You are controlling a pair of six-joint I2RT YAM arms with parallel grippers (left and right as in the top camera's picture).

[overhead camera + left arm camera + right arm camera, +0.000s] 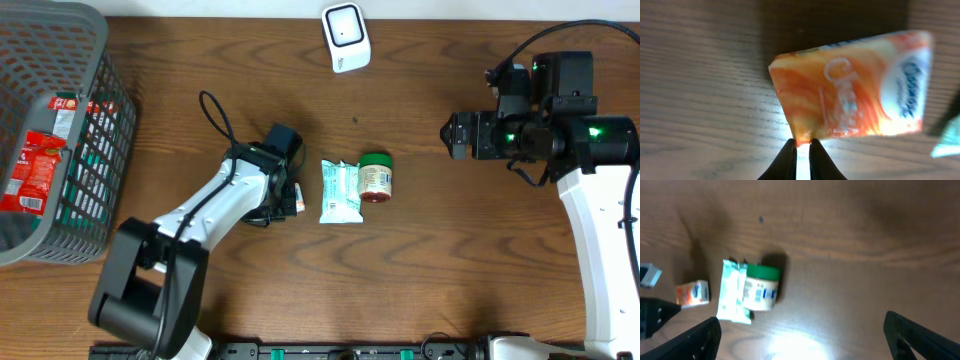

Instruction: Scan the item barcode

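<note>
Overhead first. 1 white rounded plastic barcode scanner sits at the table's far edge. 1 orange-and-white foil packet is mid-table, at the left gripper. Near it, 1 pale teal plastic pouch touches 1 green-lidded white jar. 1 grey plastic basket at far left holds red packets, count unclear. The right gripper hovers well apart from all 3 items.

Left wrist: jaws nearly together, pinching the packet's lower corner. No barcode shows on this face. Lifted or resting, I cannot tell.

Right wrist: fingers spread fully, holding nothing. Same 3 items below.

Judgement: grasp step, scan not yet done. Next move calls for setting the packet back on the table close by and opening the left jaws. A corner pinch may let it swing.
</note>
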